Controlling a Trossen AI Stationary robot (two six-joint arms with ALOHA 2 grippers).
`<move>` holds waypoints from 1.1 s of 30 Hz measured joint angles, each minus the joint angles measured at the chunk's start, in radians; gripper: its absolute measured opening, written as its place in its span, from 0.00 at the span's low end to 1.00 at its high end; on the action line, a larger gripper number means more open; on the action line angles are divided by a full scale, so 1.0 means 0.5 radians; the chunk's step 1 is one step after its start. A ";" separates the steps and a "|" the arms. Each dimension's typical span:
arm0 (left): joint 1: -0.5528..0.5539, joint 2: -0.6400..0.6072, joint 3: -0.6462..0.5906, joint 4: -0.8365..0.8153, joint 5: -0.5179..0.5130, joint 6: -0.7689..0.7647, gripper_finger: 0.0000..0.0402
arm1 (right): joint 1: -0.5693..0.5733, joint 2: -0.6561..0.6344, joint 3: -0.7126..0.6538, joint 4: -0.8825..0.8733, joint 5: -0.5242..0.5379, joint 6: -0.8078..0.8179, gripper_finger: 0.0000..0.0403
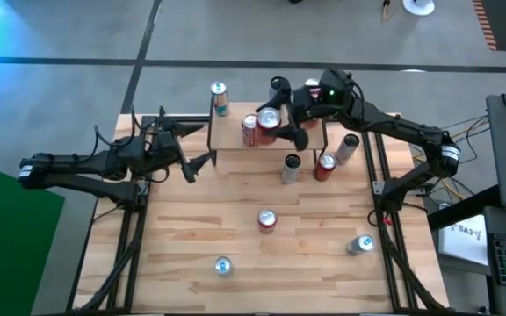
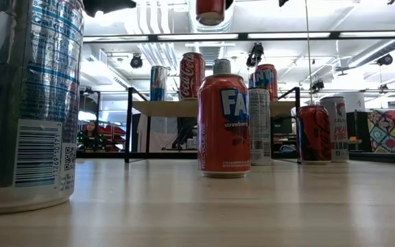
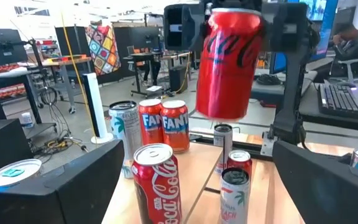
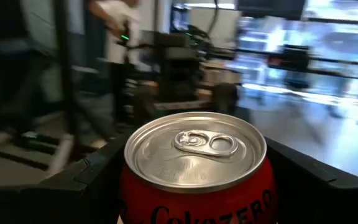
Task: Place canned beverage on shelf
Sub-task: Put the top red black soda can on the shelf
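Below our right gripper fingers, one red can already stands on the shelf; bare plank lies beyond it toward the blue can; our left gripper waits beside the shelf's end, blocking nothing.

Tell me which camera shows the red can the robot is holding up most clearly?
The left wrist view: the held can hangs whole between the right gripper's fingers. The right wrist view shows mainly its lid, the high view its top, the low view its bottom.
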 joint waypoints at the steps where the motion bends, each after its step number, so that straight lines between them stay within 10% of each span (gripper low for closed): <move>1: 0.000 0.002 0.000 -0.005 0.000 0.000 0.98 | -0.026 0.001 0.000 0.004 -0.081 0.039 0.71; 19: 0.000 -0.002 0.000 -0.021 0.000 0.058 0.98 | -0.176 0.011 -0.005 -0.041 -1.351 0.226 0.73; 33: 0.000 0.007 -0.004 -0.114 0.004 0.062 0.98 | -0.149 0.019 -0.005 -0.365 -0.904 0.078 0.73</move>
